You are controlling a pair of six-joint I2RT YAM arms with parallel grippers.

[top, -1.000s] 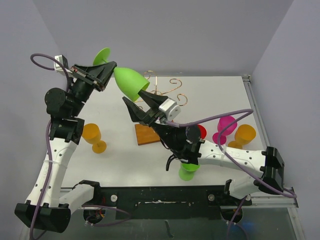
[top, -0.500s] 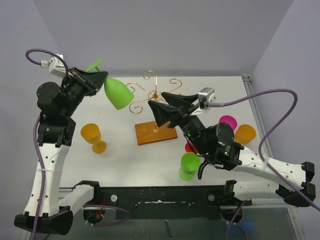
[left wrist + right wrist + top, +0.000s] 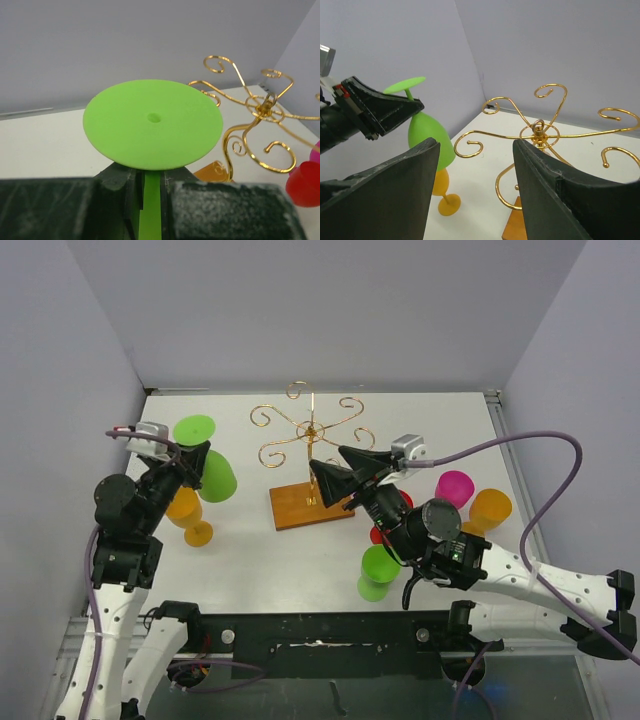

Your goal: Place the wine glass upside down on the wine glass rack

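Top external, wine glass (image 3: 215, 478) inverted (foot up)

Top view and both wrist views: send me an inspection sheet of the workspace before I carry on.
Surface: white table, no spill seen.
Job's things: green wine glass upside down, not on the rack; wine glass rack upright on its wooden base, nothing hung on it.
Clutter: orange glass, second orange glass, spare green glass, red glass, pink glass on the table.
Grippers: left gripper shut on the green wine glass's stem; right gripper open, empty, beside the rack.
Cables: purple cables along both arms, clear of the rack.
Surroundings: grey walls; nothing else seen.
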